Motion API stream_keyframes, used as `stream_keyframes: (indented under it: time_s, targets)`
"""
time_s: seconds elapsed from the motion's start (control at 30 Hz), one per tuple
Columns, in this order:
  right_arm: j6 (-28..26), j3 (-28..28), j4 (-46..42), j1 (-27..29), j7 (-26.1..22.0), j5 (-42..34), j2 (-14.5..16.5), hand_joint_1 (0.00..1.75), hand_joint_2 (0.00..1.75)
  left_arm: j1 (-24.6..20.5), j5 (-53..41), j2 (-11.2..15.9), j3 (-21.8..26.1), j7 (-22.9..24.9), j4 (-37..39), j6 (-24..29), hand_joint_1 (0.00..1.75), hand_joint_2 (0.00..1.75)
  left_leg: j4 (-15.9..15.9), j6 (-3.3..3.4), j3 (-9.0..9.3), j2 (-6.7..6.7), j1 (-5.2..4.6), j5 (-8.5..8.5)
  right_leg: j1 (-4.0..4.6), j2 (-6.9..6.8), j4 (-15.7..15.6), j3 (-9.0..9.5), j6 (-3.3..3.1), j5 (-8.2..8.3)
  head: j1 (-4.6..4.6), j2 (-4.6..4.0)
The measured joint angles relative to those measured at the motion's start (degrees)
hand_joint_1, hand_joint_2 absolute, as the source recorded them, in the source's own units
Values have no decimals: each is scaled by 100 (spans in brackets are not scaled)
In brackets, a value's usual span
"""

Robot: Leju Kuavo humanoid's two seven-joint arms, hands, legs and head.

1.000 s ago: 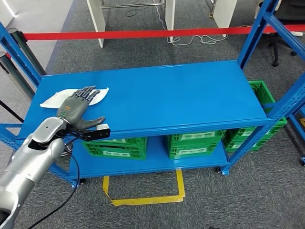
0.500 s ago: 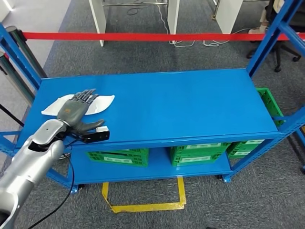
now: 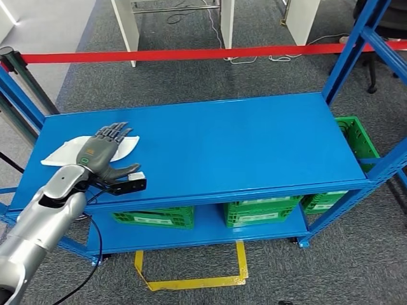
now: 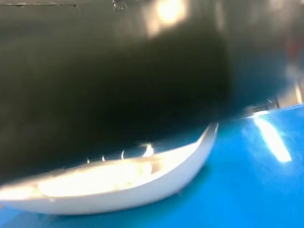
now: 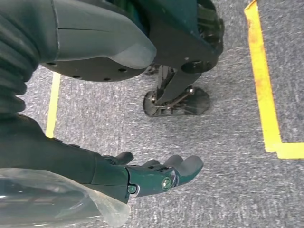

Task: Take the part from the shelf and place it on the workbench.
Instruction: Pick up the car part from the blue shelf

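Left arm reaches forward over the blue shelf (image 3: 230, 140). Left robot hand (image 3: 102, 150) lies palm down, fingers extended and spread, thumb out to the side, resting on the part (image 3: 62, 152); no grip is evident. Part is white, thin, elongated, with tapered ends and a shallow curved profile. It lies flat on the shelf top directly beneath the hand, ends projecting either side. Right robot hand (image 5: 157, 175) hangs above the floor, fingers loosely extended, holding nothing.
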Motion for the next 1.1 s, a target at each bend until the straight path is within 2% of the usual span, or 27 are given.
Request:
stream_keyframes:
  time_s: [0.07,0.1,0.13,0.2,0.23,0.3,0.37,0.43,0.47,0.53,0.57,0.6,0.63,0.67,0.73,0.77,0.8,0.87,0.93,1.0,1.07,1.1]
  targets:
    - [0,-1,0,-1,-3,9,1,0,175,53,-30,-5,7,5,0,33,0,175,657,-25,-344,0,12,-221,2,0,1,24,-28,-23,-2,0]
    - [1,-1,0,0,-5,15,1,0,175,88,-43,-9,7,6,0,39,0,175,782,-27,-432,0,15,-198,3,1,1,36,-33,-34,-3,0]
    - [1,-1,0,1,-7,21,1,0,175,115,-56,-14,7,2,0,41,0,175,698,-21,-423,0,18,-70,3,3,2,50,-31,-45,-4,0]
    - [2,-1,0,-1,-12,30,1,0,175,135,-82,-20,9,-11,0,40,0,175,51,11,-174,1,22,352,2,6,2,85,-13,-68,-3,0]
    - [2,-1,0,-6,-14,34,1,0,175,133,-94,-21,10,-18,0,37,0,175,-294,29,-24,2,13,498,12,9,7,93,4,-81,-2,0]
    - [7,0,0,-10,-16,47,1,0,175,136,-109,-25,11,-43,0,20,0,175,-665,64,133,0,-7,574,29,12,10,87,48,-93,2,0]
    - [14,1,0,-7,-20,66,1,0,175,155,-116,-28,11,-85,0,-9,0,175,-724,111,153,-3,-14,555,33,8,-5,82,103,-94,7,0]
    - [17,2,0,-8,-26,79,1,0,175,165,-120,-31,9,-110,0,-28,0,175,-769,171,180,0,6,577,31,0,87,28,160,-187,17,0]
    - [18,2,0,-11,-27,83,1,0,175,165,-121,-32,6,-113,0,-33,0,175,-790,199,194,4,19,587,31,-2,286,-70,182,-311,27,0]
    - [19,2,0,-11,-30,86,1,0,175,172,-121,-34,-2,-119,3,-52,0,175,-792,229,200,10,21,584,29,-7,1003,-419,211,-645,43,0]
    - [20,2,0,-6,-30,86,1,0,175,183,-121,-34,-8,-125,6,-67,0,175,-791,237,201,11,20,579,28,-8,1363,-606,222,-760,44,0]
    - [20,2,0,-1,-30,87,1,0,175,195,-121,-34,-13,-133,10,-80,0,175,-789,243,205,11,20,572,26,-9,1572,-728,231,-780,44,0]
    - [20,2,0,3,-30,88,1,0,175,206,-126,-34,-18,-140,13,-90,0,175,-787,245,212,8,21,564,23,-10,1566,-750,237,-692,46,0]
    - [19,2,0,3,-30,91,0,0,175,215,-138,-37,-22,-144,15,-93,0,175,-783,241,224,3,23,552,16,-12,1331,-661,237,-507,45,0]
    - [19,2,1,-8,-28,98,-1,0,175,216,-194,-50,-26,-97,25,-74,0,175,-761,206,241,-9,15,513,5,-16,568,-304,225,-122,47,0]
    - [19,2,1,-16,-28,101,-1,0,175,213,-246,-57,-27,-40,36,-45,0,175,-744,183,238,-15,4,495,2,-14,268,-151,208,-29,43,0]
    - [20,3,2,-20,-26,102,0,0,175,208,-315,-63,-29,40,57,4,0,175,-732,155,230,-18,-5,487,3,-8,101,-64,192,-7,38,0]
    - [20,4,2,-19,-23,103,1,0,175,201,-474,-85,-36,207,119,130,0,175,-728,109,217,-21,-9,491,9,7,41,-32,143,-39,32,0]
    - [19,4,2,-15,-22,104,2,0,175,184,-609,-121,-42,352,193,242,0,175,-645,54,189,-12,5,418,-1,10,19,-12,83,-27,28,0]
    - [18,4,2,-21,-23,104,3,0,175,133,-710,-149,-34,474,303,333,0,175,-176,1,-17,-2,20,161,-14,9,0,16,23,-27,17,0]
    - [17,4,2,-22,-23,104,3,0,175,92,-765,-165,-16,545,437,393,0,175,569,-31,-380,-1,27,-125,-10,9,1,32,-12,-43,13,0]
    - [17,3,2,-19,-22,104,3,0,175,87,-779,-171,-9,559,498,405,0,175,809,-37,-511,-1,29,-164,-9,10,2,42,-19,-50,13,0]
